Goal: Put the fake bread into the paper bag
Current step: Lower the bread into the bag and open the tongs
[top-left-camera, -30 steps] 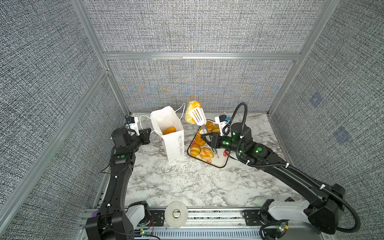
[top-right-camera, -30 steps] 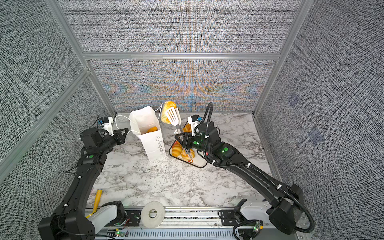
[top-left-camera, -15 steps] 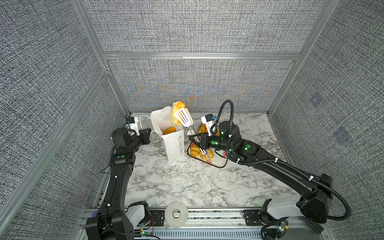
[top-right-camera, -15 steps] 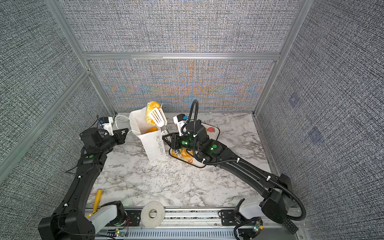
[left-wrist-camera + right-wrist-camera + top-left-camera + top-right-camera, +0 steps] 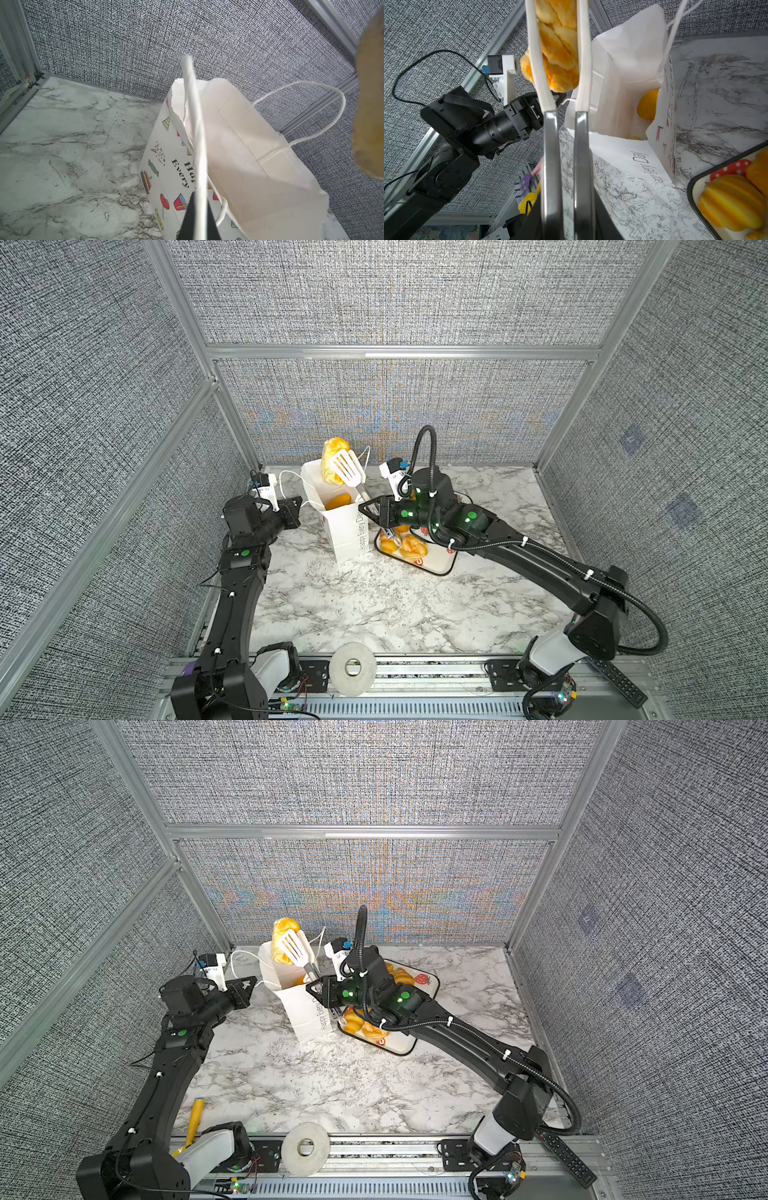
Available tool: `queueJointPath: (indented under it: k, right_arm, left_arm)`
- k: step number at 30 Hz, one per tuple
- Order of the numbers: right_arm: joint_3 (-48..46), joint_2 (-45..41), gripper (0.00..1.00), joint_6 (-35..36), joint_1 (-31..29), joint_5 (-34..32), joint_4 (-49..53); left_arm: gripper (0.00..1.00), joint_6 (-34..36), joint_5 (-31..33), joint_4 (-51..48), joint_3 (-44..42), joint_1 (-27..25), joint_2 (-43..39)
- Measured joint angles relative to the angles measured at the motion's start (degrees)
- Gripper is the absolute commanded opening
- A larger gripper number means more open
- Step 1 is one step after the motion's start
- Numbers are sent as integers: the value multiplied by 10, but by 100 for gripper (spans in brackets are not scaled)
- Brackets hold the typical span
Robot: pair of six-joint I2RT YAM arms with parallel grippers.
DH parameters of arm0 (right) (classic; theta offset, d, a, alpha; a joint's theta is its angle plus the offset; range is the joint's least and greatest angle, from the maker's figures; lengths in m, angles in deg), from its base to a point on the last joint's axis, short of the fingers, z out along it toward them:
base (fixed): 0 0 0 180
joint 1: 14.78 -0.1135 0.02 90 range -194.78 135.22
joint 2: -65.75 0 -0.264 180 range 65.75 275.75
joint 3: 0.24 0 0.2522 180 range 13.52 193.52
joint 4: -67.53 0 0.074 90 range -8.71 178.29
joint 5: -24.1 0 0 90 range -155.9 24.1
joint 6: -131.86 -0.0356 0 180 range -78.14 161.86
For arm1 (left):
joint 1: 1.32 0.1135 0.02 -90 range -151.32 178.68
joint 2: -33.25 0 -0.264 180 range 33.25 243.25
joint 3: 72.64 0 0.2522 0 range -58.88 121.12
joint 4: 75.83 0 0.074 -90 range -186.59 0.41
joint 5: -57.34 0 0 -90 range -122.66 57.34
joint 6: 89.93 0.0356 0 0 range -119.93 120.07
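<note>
One long braided loaf (image 5: 333, 448) is held upright just above the open mouth of the paper bag (image 5: 345, 539), pinched in white tongs (image 5: 348, 467) that are gripped by the right gripper (image 5: 372, 513) beside the bag, while the bag's cord handle (image 5: 197, 145) is clamped by the left gripper (image 5: 296, 507).

Printed in grey down a plain side of the paper bag (image 5: 344, 526): "Happy Every Day", set lengthwise along the panel and readable in both top views, though with the last letters cut off on the bag (image 5: 309, 1011) in a top view. On the picture-printed face of the bag (image 5: 164, 166), from the left wrist: only "Hap" and "Every" in dark serif letters, the rest hidden behind the cord handle. On the bag (image 5: 623, 153) from the right wrist: "Day", upside down, the words before it blurred
</note>
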Motion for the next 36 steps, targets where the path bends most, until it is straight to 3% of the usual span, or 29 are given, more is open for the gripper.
queueJointPath:
  k: [11,25,36]
  right_arm:
    - [151,115,28,15,0,-17,138]
    - [182,147,35,12,0,-10,181]
    - [194,154,47,12,3,1,185]
  left_arm:
    - [0,0,0,0,0,0,0]
    - [0,0,0,0,0,0,0]
    - [0,0,0,0,0,0,0]
